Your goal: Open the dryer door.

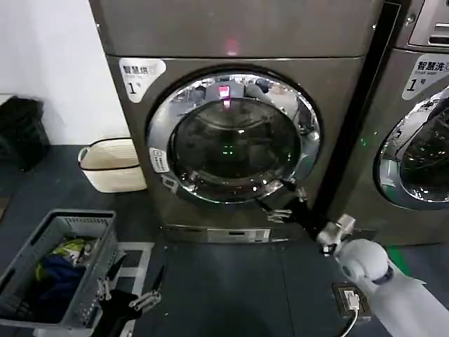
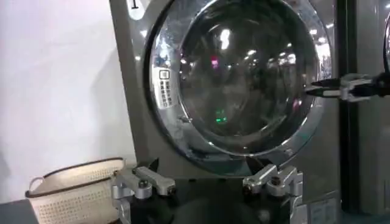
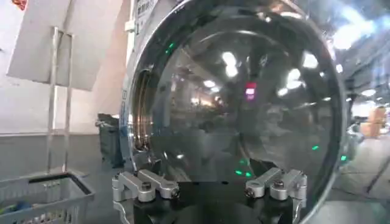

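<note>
The dryer door (image 1: 228, 144) is a wide chrome ring around dark domed glass on the middle machine; it also shows in the left wrist view (image 2: 244, 67) and, very close, in the right wrist view (image 3: 244, 103). My right gripper (image 1: 286, 202) is open at the door's lower right rim, its jaws spread in front of the door. The left wrist view shows it as a small silver claw (image 2: 341, 88) at the ring's right side. My left gripper (image 1: 126, 295) is held well above the floor, open and holding nothing (image 2: 208, 189).
A grey laundry crate (image 1: 66, 225) with clothes stands at the lower left. A cream woven basket (image 1: 112, 165) sits beside the dryer. A twin machine (image 1: 421, 84) stands right, and a floor socket (image 1: 349, 298) lies near my right arm.
</note>
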Robot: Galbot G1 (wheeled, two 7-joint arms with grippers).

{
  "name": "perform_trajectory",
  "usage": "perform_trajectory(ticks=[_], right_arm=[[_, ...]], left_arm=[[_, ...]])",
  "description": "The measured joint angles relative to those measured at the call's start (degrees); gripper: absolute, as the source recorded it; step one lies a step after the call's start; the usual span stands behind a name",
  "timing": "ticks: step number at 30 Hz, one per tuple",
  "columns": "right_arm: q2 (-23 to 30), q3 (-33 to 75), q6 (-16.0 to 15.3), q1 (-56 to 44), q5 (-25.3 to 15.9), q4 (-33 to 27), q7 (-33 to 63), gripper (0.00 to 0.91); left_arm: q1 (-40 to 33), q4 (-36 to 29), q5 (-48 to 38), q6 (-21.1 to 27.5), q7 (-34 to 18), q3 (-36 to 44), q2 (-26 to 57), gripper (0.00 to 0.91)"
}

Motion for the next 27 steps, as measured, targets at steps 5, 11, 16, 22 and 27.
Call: perform_trajectory(ticks=[5, 11, 16, 22, 27], right_arm=[[0.74, -5.46, 0.12, 5.84, 1.42, -3.54, -0.75, 0.907], [1.88, -11.39, 0.25, 12.18, 3.39, -7.02, -1.85, 0.907], [3.44, -16.61, 0.79, 18.14, 5.38, -10.17, -3.43, 0.907], [5.56, -22.33, 0.71, 24.74, 6.43, -13.68, -4.69, 0.907], [7.86, -26.94, 0.54, 29.28, 6.76, -16.32, -5.47, 0.907]], left_arm=[[0.06, 0.10, 0.07, -0.03, 0.02, 0.00, -0.04, 0.907], [0.04, 0.20, 0.14, -0.07, 0.03, 0.00, -0.12, 0.907], [0.02, 0.31, 0.20, -0.13, 0.05, 0.10, -0.16, 0.907], [0.00, 0.32, 0.31, -0.16, 0.07, 0.20, -0.22, 0.907], [-0.15, 0.32, 0.36, -0.16, 0.08, 0.19, -0.24, 0.907]])
